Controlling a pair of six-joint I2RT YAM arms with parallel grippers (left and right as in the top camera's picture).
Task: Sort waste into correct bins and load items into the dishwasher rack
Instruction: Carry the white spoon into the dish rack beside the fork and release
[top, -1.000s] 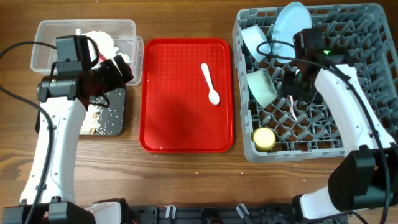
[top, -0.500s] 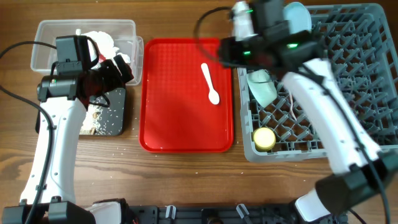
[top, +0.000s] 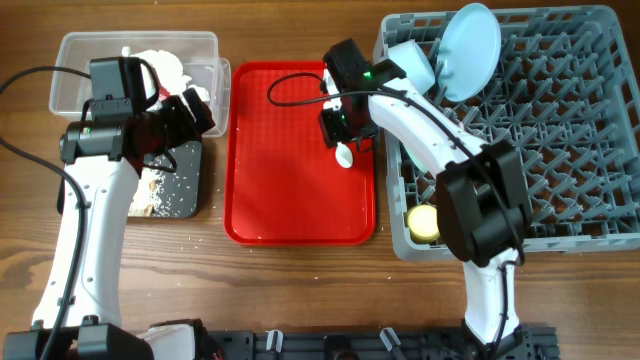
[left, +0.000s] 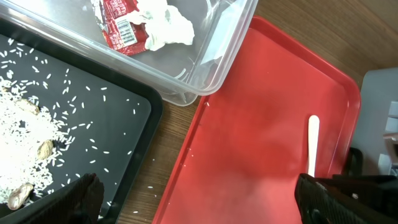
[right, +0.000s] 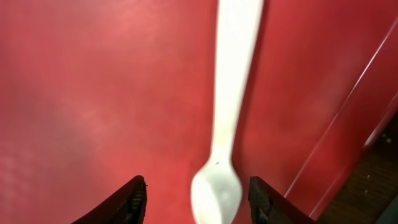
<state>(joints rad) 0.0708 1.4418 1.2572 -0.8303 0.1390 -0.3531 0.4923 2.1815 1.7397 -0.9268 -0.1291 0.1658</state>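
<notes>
The slim white spoon (right: 231, 106) lies flat on the red tray (right: 93, 93), now under the right hand (right: 198, 194), fingers spread, which left the grey rack (top: 560, 150).

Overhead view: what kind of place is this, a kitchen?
Likely a robot practice table for clearing dishes, not a real kitchen: a grey dishwasher rack, a red tray, and white robot arms.
</notes>
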